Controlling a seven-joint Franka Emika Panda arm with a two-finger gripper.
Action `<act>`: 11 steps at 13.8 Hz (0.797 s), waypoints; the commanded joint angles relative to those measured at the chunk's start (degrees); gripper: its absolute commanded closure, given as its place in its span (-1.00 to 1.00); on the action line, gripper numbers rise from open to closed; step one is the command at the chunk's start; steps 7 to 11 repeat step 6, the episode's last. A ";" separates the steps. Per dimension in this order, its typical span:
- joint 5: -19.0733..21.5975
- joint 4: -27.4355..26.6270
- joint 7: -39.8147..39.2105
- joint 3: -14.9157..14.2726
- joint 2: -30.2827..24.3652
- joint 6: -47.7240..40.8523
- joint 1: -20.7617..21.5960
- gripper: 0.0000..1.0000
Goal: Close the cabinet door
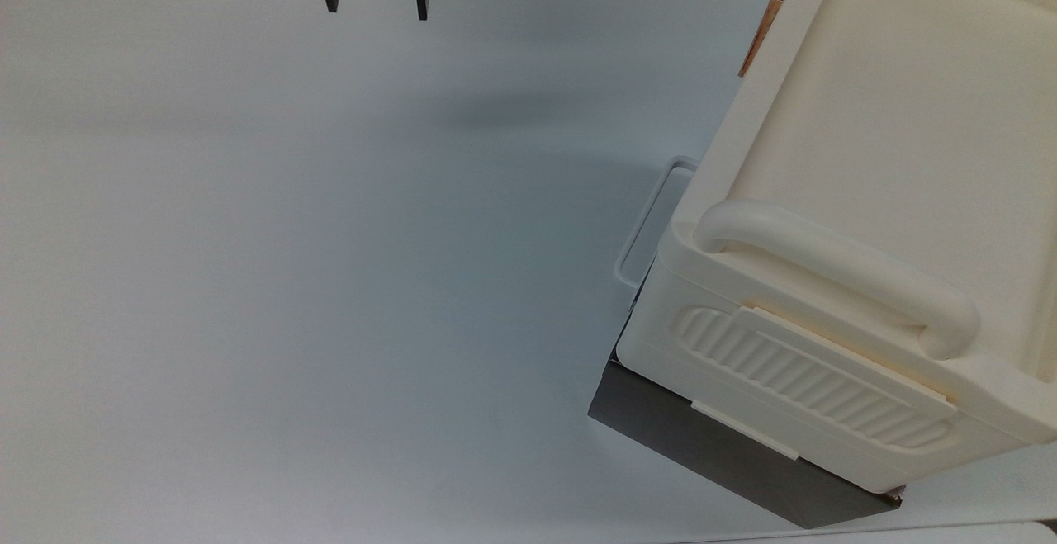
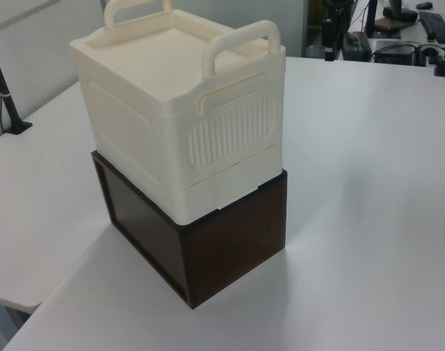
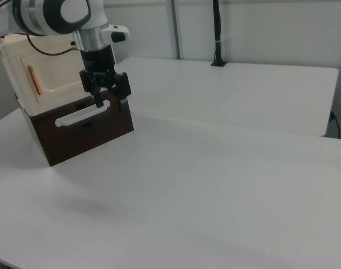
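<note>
Cabinet [image 1: 892,156] runs off top view's right and top edges; we see no far side. Gripper [image 1: 376,3] cut by top view's upper edge, well apart from cabinet; we see fingers only. Right view: arm covers part of cabinet door [image 3: 52,75]; cabinet clipped at right view's left edge.
</note>
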 commanded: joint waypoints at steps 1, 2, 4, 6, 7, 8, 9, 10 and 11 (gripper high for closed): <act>-1.65 -1.86 5.88 0.39 -1.37 2.18 -0.22 -1.00; -1.56 -1.78 5.88 0.31 -1.37 2.45 -0.22 -1.00; -1.56 -1.78 5.79 0.30 -1.20 3.24 -0.22 -1.00; -1.56 -1.86 5.79 0.30 -1.20 3.16 -0.04 -1.00; -1.56 -1.86 5.79 0.30 -1.20 3.16 -0.04 -1.00; -1.56 -1.86 5.79 0.30 -1.20 3.16 -0.04 -1.00; -1.56 -1.86 5.79 0.30 -1.20 3.16 -0.04 -1.00; -1.56 -1.86 5.79 0.30 -1.20 3.16 -0.04 -1.00; -1.56 -1.86 5.79 0.30 -1.20 3.16 -0.04 -1.00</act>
